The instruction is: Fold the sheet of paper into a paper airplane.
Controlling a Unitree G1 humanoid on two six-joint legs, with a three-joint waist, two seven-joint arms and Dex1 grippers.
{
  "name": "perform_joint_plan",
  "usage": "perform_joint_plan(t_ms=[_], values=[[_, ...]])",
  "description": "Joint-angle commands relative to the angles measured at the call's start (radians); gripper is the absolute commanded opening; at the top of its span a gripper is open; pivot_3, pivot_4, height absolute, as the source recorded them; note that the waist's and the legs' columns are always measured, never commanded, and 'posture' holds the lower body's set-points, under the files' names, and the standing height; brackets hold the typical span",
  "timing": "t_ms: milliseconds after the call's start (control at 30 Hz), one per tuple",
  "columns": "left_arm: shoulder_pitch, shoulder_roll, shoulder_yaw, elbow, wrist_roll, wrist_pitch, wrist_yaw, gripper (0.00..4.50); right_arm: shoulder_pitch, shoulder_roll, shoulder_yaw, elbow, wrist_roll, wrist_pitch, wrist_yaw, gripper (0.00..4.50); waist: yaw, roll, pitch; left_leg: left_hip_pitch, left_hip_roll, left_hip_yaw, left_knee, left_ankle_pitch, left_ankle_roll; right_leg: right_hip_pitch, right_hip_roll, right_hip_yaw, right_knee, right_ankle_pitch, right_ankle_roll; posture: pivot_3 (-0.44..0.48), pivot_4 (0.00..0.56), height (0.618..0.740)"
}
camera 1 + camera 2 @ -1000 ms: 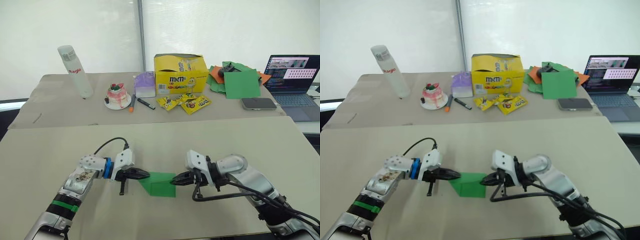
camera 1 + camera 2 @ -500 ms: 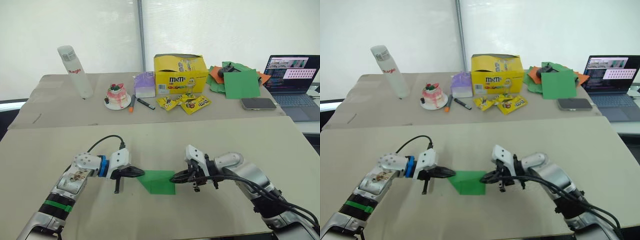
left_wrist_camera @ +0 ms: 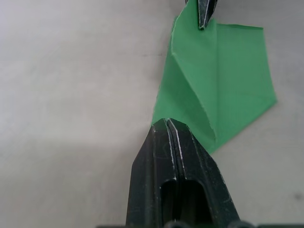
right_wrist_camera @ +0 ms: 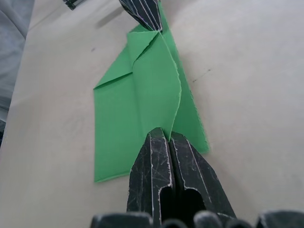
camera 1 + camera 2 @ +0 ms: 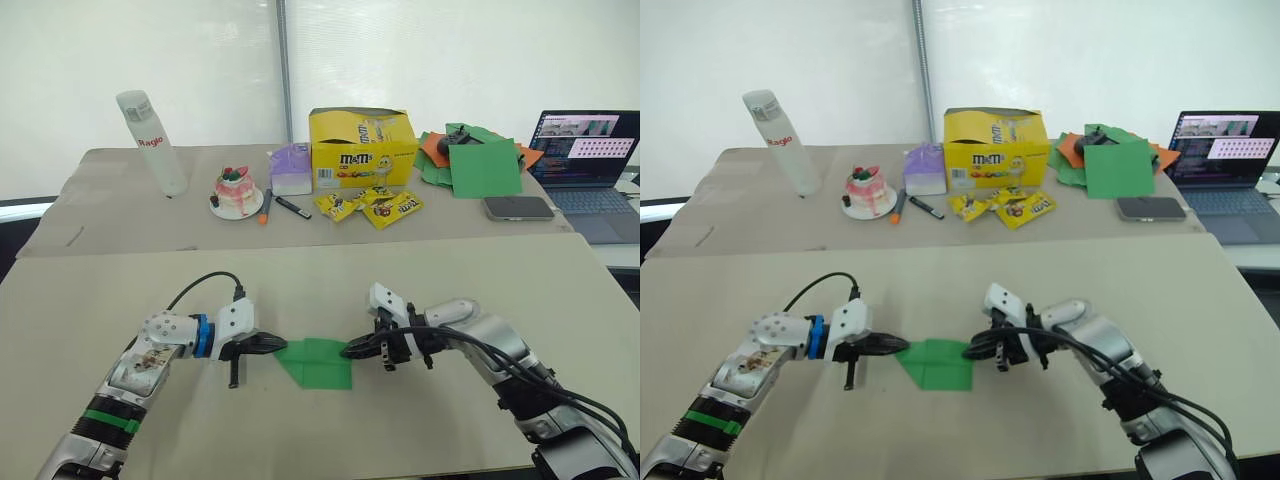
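Sheet of paper (image 5: 318, 362) lies part-folded on the near table (image 5: 480, 290), long axis running between left gripper (image 5: 280, 345) and right gripper (image 5: 349, 351), each closed, pinching opposite ends, equally near.

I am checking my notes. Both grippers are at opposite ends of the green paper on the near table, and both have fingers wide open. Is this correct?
Not quite. The left gripper and right gripper are at opposite ends of the sheet of paper, but both wrist views show their fingers shut, not wide open.
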Motion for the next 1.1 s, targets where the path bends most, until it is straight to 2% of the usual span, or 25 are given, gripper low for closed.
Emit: perform_joint_plan(t_ms=[33, 200, 300, 400, 500, 767, 1000, 1100], values=[[0.023, 0.016, 0.030, -0.031, -0.015, 0.009, 0.009, 0.00, -0.012, -0.002, 0.016, 0.039, -0.031, -0.016, 0.003, 0.01, -0.001, 0.000, 0.000, 0.000, 0.000, 0.000, 0.000, 0.000, 0.000, 0.000, 0.000, 0.000, 0.000, 0.000, 0.000, 0.000, 0.150, 0.740], [0.039, -0.012, 0.090, -0.091, -0.096, 0.051, 0.033, 0.00, -0.023, -0.007, 0.030, 0.073, -0.052, -0.035, 0.006, 0.01, -0.002, 0.000, 0.000, 0.000, 0.000, 0.000, 0.000, 0.000, 0.000, 0.000, 0.000, 0.000, 0.000, 0.000, 0.000, 0.000, 0.150, 0.740], [0.034, -0.066, 0.161, -0.208, -0.292, 0.213, 0.067, 0.00, -0.023, -0.018, 0.049, 0.083, -0.082, -0.045, 0.005, 0.01, -0.001, -0.001, 0.000, 0.000, 0.000, 0.000, 0.000, 0.000, 0.000, 0.000, 0.000, 0.000, 0.000, 0.000, 0.000, 0.000, 0.150, 0.740], [0.030, -0.074, 0.168, -0.296, -0.364, 0.312, 0.085, 0.00, -0.020, -0.015, 0.047, 0.084, -0.082, -0.034, -0.003, 0.01, -0.003, -0.001, 0.000, 0.001, 0.000, 0.000, 0.000, 0.000, 0.000, 0.000, -0.001, 0.001, 0.000, 0.000, 0.000, 0.000, 0.150, 0.740], [0.032, -0.062, 0.118, -0.299, -0.322, 0.329, 0.083, 0.00, -0.019, -0.013, 0.046, 0.082, -0.081, -0.033, -0.007, 0.01, -0.004, 0.000, 0.000, 0.001, 0.000, 0.000, 0.000, 0.000, 0.000, 0.001, -0.001, 0.001, 0.000, 0.000, 0.000, 0.000, 0.150, 0.740], [0.032, -0.054, -0.025, -0.167, -0.123, 0.196, 0.070, 0.00, -0.016, -0.020, 0.031, 0.068, -0.079, -0.028, -0.018, 0.01, -0.002, 0.000, 0.000, 0.002, 0.000, 0.000, 0.000, 0.000, 0.000, 0.001, -0.001, 0.000, -0.001, 0.000, 0.000, 0.000, 0.150, 0.740], [0.016, -0.072, -0.053, -0.077, -0.059, 0.126, 0.072, 0.00, 0.005, -0.039, 0.018, 0.022, -0.073, -0.024, -0.029, 0.01, 0.003, 0.000, 0.000, 0.002, 0.000, 0.000, 0.000, 0.000, 0.000, 0.001, -0.002, 0.000, -0.002, 0.000, 0.000, 0.000, 0.150, 0.740], [0.018, -0.074, -0.058, -0.058, -0.054, 0.114, 0.060, 0.00, 0.015, -0.043, 0.007, -0.003, -0.069, -0.036, -0.035, 0.92, 0.002, 0.000, 0.000, 0.002, 0.000, 0.000, 0.000, 0.000, 0.000, 0.001, -0.002, 0.000, -0.002, 0.000, 0.000, 0.000, 0.150, 0.740]])
